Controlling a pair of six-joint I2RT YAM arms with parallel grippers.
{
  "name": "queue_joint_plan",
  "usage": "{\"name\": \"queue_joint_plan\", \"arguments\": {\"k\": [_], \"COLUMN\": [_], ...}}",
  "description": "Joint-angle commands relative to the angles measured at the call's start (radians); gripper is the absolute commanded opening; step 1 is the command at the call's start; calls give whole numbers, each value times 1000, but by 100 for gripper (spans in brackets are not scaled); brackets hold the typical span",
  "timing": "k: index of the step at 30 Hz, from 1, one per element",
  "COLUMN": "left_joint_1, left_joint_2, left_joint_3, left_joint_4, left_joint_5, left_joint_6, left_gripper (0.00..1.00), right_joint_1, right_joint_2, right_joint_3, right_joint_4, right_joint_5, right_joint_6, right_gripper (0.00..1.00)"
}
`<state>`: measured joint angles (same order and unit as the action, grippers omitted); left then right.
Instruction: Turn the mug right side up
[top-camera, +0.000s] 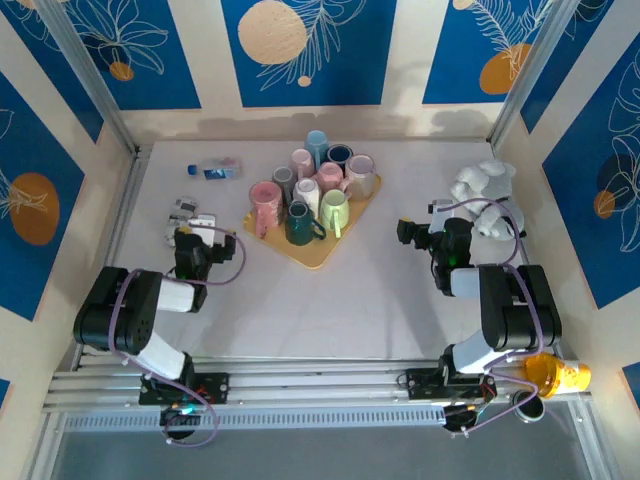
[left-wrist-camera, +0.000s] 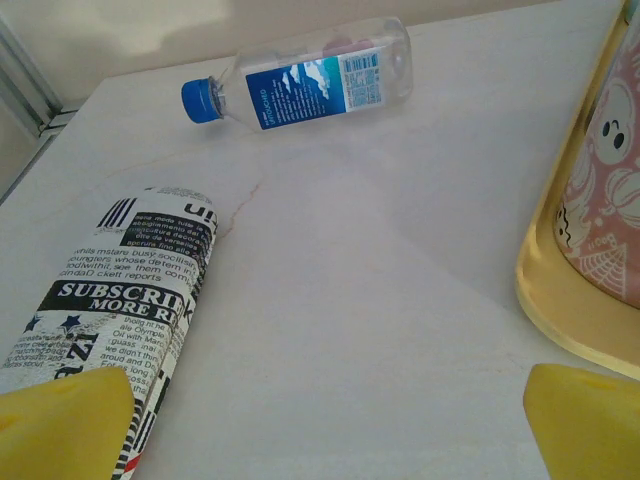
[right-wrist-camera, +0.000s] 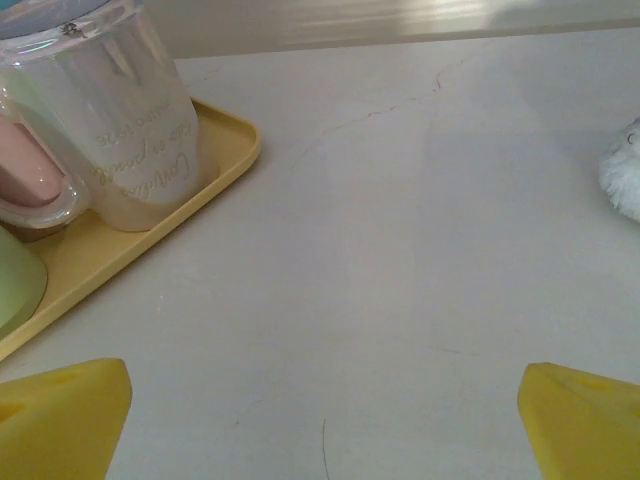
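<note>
Holding a cluster of mugs packed close together, the yellow tray lies ahead and to the left of the right claw. In the top view the mugs include light blue, navy, grey, white, teal, green and several pink ones.

The frosted mug stands on the tray's nearest corner, ahead-left of the right claw and well clear of it. Its long axis is vertical. Its wall widens toward the tray, and its script lettering stands upside down, so it rests mouth-down. The lettering is too faint to read. A green mug sits beside it, nearer the claw.

Both yellow fingertips of the right claw are spread wide over bare table, gripping nothing. A white plush toy lies ahead-right.

The left claw is likewise spread wide and grips nothing. A newspaper-print tumbler lies on its side just beside the left fingertip, long axis pointing away from the claw. Its print reads "SUBSCRI…" and "MORE". Farther ahead lies a clear bottle, on its side, blue cap to the left. Its blue label text is too small to read. A pink cartoon-print mug stands at the tray edge ahead-right.
</note>
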<state>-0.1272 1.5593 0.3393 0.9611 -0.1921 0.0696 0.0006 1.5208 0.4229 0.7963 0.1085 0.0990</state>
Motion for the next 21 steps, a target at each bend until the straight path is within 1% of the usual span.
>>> {"name": "queue_joint_plan", "arguments": {"k": [1, 19, 21], "left_joint_1": [12, 15, 16], "left_joint_2": [7, 5, -5], "left_joint_3": [15, 19, 7], "left_joint_4": [20, 11, 30], "left_joint_5": [-3, 5, 12], "left_joint_6": [-11, -16, -7], "left_gripper": [100, 100, 100], "right_joint_1": [4, 1, 1], "right_joint_2": [3, 3, -1], "right_joint_3": [-11, -10, -14], "right_joint_4": [23, 18, 26], "right_joint_5": [7, -1, 0], "right_joint_6": [5, 7, 7], "right_gripper": [99, 99, 100]}}
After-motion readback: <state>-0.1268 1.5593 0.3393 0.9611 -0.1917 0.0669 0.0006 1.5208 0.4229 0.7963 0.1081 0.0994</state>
